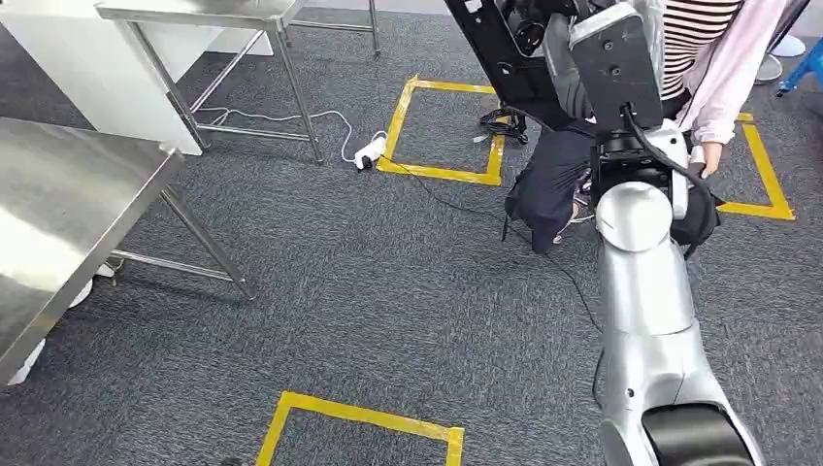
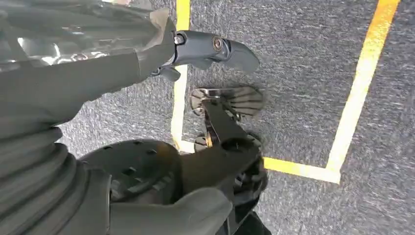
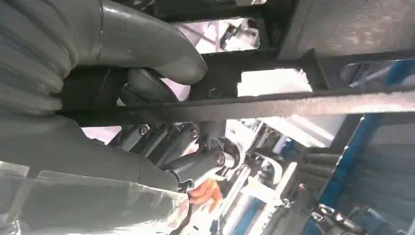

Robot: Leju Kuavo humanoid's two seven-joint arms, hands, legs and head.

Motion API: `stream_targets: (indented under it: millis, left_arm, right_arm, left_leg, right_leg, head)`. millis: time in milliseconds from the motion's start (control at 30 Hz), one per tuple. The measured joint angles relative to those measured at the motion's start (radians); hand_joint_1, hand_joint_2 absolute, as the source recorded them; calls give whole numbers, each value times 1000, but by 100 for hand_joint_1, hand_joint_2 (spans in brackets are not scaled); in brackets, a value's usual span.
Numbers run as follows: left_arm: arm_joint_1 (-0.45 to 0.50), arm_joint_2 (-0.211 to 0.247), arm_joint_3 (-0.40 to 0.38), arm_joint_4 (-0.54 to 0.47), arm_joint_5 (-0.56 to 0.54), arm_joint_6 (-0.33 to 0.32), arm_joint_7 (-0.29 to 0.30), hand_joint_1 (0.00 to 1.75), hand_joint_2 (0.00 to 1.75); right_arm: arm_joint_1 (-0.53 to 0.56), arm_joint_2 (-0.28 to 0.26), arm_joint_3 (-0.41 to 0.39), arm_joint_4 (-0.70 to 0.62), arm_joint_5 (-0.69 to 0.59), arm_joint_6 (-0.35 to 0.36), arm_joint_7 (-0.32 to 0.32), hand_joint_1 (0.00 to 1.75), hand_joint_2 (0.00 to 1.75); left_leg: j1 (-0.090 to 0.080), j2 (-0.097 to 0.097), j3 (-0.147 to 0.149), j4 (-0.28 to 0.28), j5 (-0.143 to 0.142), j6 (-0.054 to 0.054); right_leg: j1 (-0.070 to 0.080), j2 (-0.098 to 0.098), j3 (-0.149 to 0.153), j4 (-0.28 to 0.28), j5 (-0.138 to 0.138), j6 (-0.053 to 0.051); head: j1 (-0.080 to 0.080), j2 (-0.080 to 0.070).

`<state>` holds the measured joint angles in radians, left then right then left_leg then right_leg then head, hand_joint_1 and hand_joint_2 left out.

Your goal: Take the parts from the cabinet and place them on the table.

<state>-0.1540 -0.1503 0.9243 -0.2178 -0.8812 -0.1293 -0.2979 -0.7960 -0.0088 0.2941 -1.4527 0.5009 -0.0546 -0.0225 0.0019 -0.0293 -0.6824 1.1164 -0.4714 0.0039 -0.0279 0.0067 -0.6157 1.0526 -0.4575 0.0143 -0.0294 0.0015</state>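
right hand (image 3: 147, 83) fingers clenched on a black flat metal frame part (image 1: 500, 53), raised over grey carpet (image 1: 388, 282) | left hand (image 2: 161, 63) fingers released, empty | steel bench (image 1: 68, 194) well apart | person's hand (image 1: 711, 155) beside right arm

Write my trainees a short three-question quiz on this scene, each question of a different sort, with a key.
1. True or false: the right hand holds a black part.
2. What marks squares on the carpet? A) yellow tape B) red paint C) white chalk
3. Fill in: in the head view, the steel tables stand on the robot's ____ side.

Key: 1 true; 2 A; 3 left.
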Motion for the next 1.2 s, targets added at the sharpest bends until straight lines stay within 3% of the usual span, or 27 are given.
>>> stream_targets:
  millis: [67, 100, 133, 200, 233, 267, 300, 400, 433, 467, 500, 567, 633, 667, 733, 767, 800, 833, 900, 933, 967, 1000, 1033, 1100, 1133, 1167, 1200]
  left_arm:
    - [-1, 0, -3, 0, -1, 0, 1, 0, 175]
    - [-1, 0, -5, 0, -2, -3, 2, 0, 175]
    - [0, 0, -6, 0, -2, -3, 2, 0, 175]
    - [-1, 1, -8, 0, -2, -2, 3, 0, 175]
    - [-2, 1, -9, 0, -2, -2, 3, 0, 175]
    - [-4, 2, -9, 0, -2, -2, 3, 0, 175]
    - [-10, 5, -9, 0, -2, -3, 4, 0, 175]
    - [-16, 7, -10, 0, -2, -6, 6, 0, 175]
    - [-16, 7, -10, 0, -1, -6, 6, 0, 175]
    - [-15, 4, -10, 0, -1, -7, 7, 0, 175]
    - [-18, 5, -11, 0, -1, -8, 7, 0, 175]
    - [-26, 3, -12, 0, 0, -8, 7, 0, 175]
    - [-26, 0, -15, 0, 0, -8, 7, 0, 175]
    - [-24, -2, -17, 0, -1, -8, 10, 0, 175]
    - [-24, -5, -19, 0, -2, -8, 14, 0, 175]
    - [-24, -6, -21, 0, -2, -8, 15, 0, 175]
    - [-27, -5, -23, 0, -2, -8, 19, 0, 175]
    - [-28, -6, -24, 0, -2, -8, 22, 0, 175]
    - [-25, -6, -24, 0, -3, -8, 23, 0, 175]
    - [-25, -5, -24, 0, -2, -8, 24, 0, 175]
    - [-25, -4, -25, 0, -2, -8, 24, 0, 175]
    - [-26, -6, -25, 0, -2, -8, 24, 0, 175]
    - [-30, -6, -26, 0, -2, -8, 24, 0, 175]
    - [-30, -8, -26, 0, -2, -7, 24, 0, 175]
    - [-30, -8, -26, 0, -2, -5, 24, 0, 175]
    - [-29, -8, -26, 0, -2, -2, 24, 0, 175]
    - [-29, -8, -27, 0, -2, 3, 24, 0, 175]
  right_arm:
    - [2, -3, 0, 1, -3, 0, -6, 175, 175]
    - [4, -5, 0, 3, -3, 0, -7, 175, 175]
    - [8, -6, 0, 5, -4, 0, -8, 175, 175]
    - [8, -7, 0, 6, -5, -1, -8, 175, 175]
    - [5, -7, 0, 6, -5, -1, -10, 175, 175]
    - [3, -7, 0, 6, -5, -2, -10, 175, 175]
    - [0, -9, 0, 6, -5, -2, -11, 175, 175]
    - [0, -12, 0, 8, -5, -2, -10, 175, 175]
    - [-2, -11, 0, 8, -5, -2, -10, 175, 175]
    - [-3, -15, 1, 9, -4, -3, -10, 175, 175]
    - [-6, -18, 1, 9, -4, -3, -10, 175, 175]
    - [-4, -27, 1, 11, -5, -5, -10, 175, 175]
    - [3, -33, 1, 15, -3, -8, -10, 175, 175]
    - [8, -34, 1, 15, -1, -11, -9, 175, 175]
    - [8, -38, 0, 15, 1, -14, -9, 175, 175]
    - [9, -42, 0, 15, 1, -14, -9, 175, 175]
    - [11, -42, 1, 15, 1, -16, -10, 175, 175]
    - [15, -44, 0, 13, 1, -16, -11, 175, 175]
    - [19, -43, 1, 13, 5, -16, -7, 175, 175]
    - [18, -41, 0, 13, 7, -16, -3, 175, 175]
    - [17, -39, 0, 13, 11, -16, -1, 175, 175]
    - [17, -34, 0, 12, 15, -15, 2, 175, 175]
    - [16, -33, 1, 10, 17, -14, 6, 175, 175]
    - [16, -31, 1, 10, 20, -11, 8, 175, 175]
    - [17, -28, 2, 11, 23, -8, 14, 175, 175]
    - [17, -25, 3, 11, 23, -7, 18, 175, 175]
    - [15, -21, 3, 11, 25, -2, 22, 175, 175]
  left_leg:
    - [3, 24, -83, 163, -70, -3]
    - [3, 26, -116, 221, -84, -2]
    - [2, 26, -121, 222, -71, 2]
    - [-2, 28, -68, 115, -7, 15]
    - [-11, 42, -8, 7, 42, 27]
    - [-20, 71, 27, -53, 63, 39]
    - [-33, 105, 41, -82, 46, 44]
    - [-40, 73, 38, -90, 48, 55]
    - [-36, 61, 58, -116, 59, 63]
    - [-27, 54, 72, -132, 69, 60]
    - [-23, 46, 78, -139, 74, 68]
    - [-20, 22, 79, -140, 74, 68]
    - [-16, -5, 79, -138, 73, 66]
    - [-12, -19, 79, -136, 72, 64]
    - [-4, -44, 79, -124, 64, 52]
    - [-2, -55, 73, -111, 56, 39]
    - [-5, -64, 62, -92, 47, 29]
    - [-1, -70, 57, -90, 47, 26]
    - [3, -82, 54, -95, 50, 21]
    - [4, -87, 51, -93, 46, 19]
    - [2, -61, 49, -81, 38, 15]
    - [0, -16, 28, -37, 11, 7]
    - [4, 8, -9, 34, -23, 1]
    - [8, 23, -84, 171, -78, -3]
    - [9, 25, -118, 223, -84, -3]
    - [9, 25, -118, 211, -66, -1]
    - [8, 26, -94, 155, -27, 3]
  right_leg:
    - [9, -18, 0, 0, -3, -5]
    - [12, -29, 0, 0, -5, -7]
    - [15, -37, 1, 0, -6, -9]
    - [20, -53, 4, 0, -9, -12]
    - [21, -62, 9, 0, -11, -15]
    - [22, -67, 12, -1, -12, -16]
    - [29, -77, 11, -2, -14, -14]
    - [23, -103, 18, -14, -14, -11]
    - [33, -108, 25, -18, -17, -7]
    - [28, -74, 15, 1, -25, -6]
    - [27, -35, -5, 55, -50, -12]
    - [23, -13, -83, 207, -105, -16]
    - [15, -10, -137, 289, -119, -2]
    - [11, -10, -126, 254, -96, 12]
    - [-1, -2, -55, 92, -18, 43]
    - [-11, 27, -17, 7, 15, 57]
    - [-9, 43, -2, -5, 11, 50]
    - [-6, 28, -7, -6, 14, 35]
    - [3, 18, -8, -5, 13, 26]
    - [-7, 9, -5, -8, 15, 18]
    - [-5, 4, -3, -9, 15, 15]
    - [-4, -3, -1, -9, 12, 4]
    - [-2, -9, 0, -9, 10, 1]
    - [4, -25, 0, -9, 7, -4]
    - [6, -36, 1, -9, 5, -6]
    - [9, -45, 2, -9, 3, -8]
    - [10, -53, 4, -9, 1, -10]
  head:
    - [-1, 0]
    - [-1, 0]
    - [0, 0]
    - [0, 0]
    - [0, 0]
    - [0, 0]
    - [2, 0]
    - [0, 0]
    - [0, 0]
    - [3, 0]
    - [-1, 0]
    - [8, 0]
    - [8, 0]
    - [8, 0]
    - [9, 0]
    - [10, 0]
    - [13, 0]
    - [12, 0]
    - [13, 0]
    - [11, 0]
    - [13, 0]
    - [-1, 0]
    - [-3, 0]
    - [-3, 0]
    - [-3, 0]
    - [-3, 0]
    - [-3, 0]
